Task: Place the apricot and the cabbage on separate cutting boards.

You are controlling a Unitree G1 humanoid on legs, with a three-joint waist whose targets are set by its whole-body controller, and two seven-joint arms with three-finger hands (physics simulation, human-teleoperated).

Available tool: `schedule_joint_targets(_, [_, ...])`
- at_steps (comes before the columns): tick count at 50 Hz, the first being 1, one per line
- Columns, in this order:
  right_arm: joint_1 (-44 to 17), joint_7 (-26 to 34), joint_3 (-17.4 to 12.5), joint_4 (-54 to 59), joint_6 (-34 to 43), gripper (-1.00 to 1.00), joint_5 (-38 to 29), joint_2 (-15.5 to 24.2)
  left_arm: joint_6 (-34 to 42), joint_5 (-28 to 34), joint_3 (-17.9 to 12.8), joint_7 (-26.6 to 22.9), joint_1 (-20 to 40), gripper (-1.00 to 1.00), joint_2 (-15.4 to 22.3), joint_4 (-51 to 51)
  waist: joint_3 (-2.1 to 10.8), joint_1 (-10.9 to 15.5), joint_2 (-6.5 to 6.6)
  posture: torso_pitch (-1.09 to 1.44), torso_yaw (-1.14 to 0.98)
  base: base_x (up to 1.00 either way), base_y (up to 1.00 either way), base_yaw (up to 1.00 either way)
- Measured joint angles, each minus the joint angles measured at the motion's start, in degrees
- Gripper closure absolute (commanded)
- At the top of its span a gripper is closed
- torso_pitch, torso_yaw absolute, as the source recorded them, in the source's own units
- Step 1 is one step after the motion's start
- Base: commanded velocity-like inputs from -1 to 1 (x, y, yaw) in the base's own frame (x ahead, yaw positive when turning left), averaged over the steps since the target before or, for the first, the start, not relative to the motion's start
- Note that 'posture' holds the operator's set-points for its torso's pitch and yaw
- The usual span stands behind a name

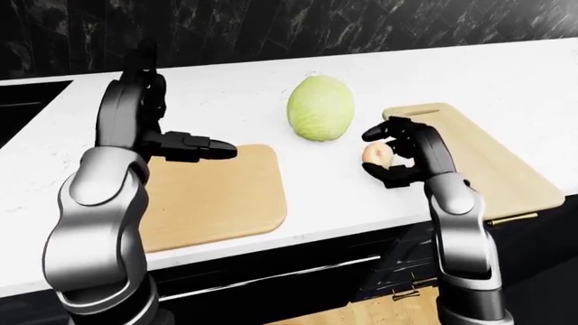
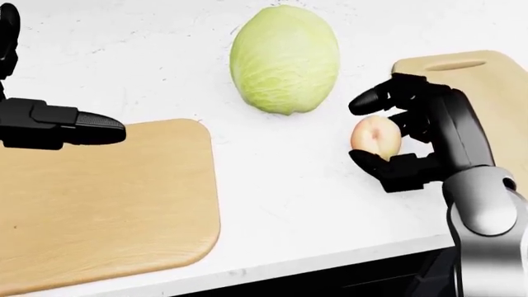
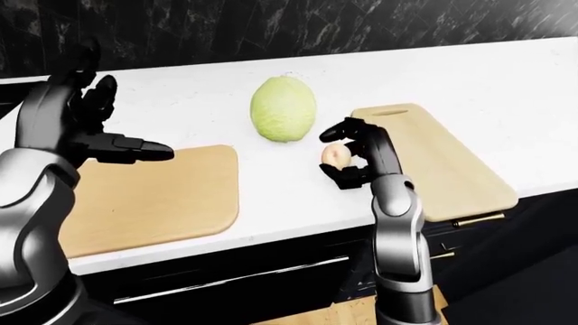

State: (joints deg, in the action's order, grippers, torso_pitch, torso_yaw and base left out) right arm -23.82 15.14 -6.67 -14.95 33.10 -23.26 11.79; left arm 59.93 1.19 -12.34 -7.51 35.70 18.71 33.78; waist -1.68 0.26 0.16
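Note:
A pale green cabbage (image 2: 285, 59) lies on the white counter (image 2: 148, 55), between two wooden cutting boards. Just right of and below it in the head view rests a small peach-coloured apricot (image 2: 373, 136). My right hand (image 2: 361, 133) wraps it: fingers curl over its top and right side, the thumb presses under its lower edge. The right board (image 2: 487, 80) lies behind that hand with nothing on it. My left hand (image 1: 181, 115) hovers open above the upper edge of the bare left board (image 2: 107, 204), thumb pointing right.
A black marble wall (image 1: 361, 27) runs along the top of the eye views. A dark recess (image 1: 27, 95) cuts into the counter at the far left. The counter edge (image 1: 298, 237) drops to dark cabinets below.

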Motion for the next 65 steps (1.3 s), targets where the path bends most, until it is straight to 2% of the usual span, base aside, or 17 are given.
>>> schedule_joint_targets(12, [-1.17, 1.76, -0.03, -3.09, 1.65, 0.47, -1.15, 0.36, -0.29, -0.25, -0.09, 0.34, -0.79, -1.00, -0.11, 0.05, -0.08, -0.03, 0.07, 0.00, 0.00, 0.00, 0.00, 0.00])
schedule_joint_targets(17, [-1.77, 2.88, 0.00, -4.44, 2.50, 0.69, -1.39, 0.64, -0.73, -0.27, -0.16, 0.53, -1.35, -1.00, -0.19, -0.08, -0.05, -0.04, 0.07, 0.00, 0.00, 0.00, 0.00, 0.00])
schedule_joint_targets(32, [-9.86, 2.64, -4.00, 3.34, 2.59, 0.71, 1.31, 7.03, 0.55, -0.39, -0.51, 0.38, -0.16, -1.00, 0.74, 0.36, -0.20, -0.06, -0.02, 0.00, 0.00, 0.00, 0.00, 0.00])
schedule_joint_targets(52, [-8.59, -0.65, -9.29, 10.46, -0.64, 0.75, 5.10, 14.29, 0.82, -0.10, -0.69, 0.22, -1.13, -1.00, 0.75, 1.03, -0.47, 0.06, -0.38, 0.00, 0.00, 0.00, 0.00, 0.00])
schedule_joint_targets(65, [-9.66, -4.43, -9.48, 23.34, -7.41, 0.75, 6.02, 17.11, 1.63, -0.05, -0.82, 0.13, -0.65, -1.00, 1.10, 1.45, -0.55, 0.04, -0.58, 0.00, 0.00, 0.00, 0.00, 0.00])
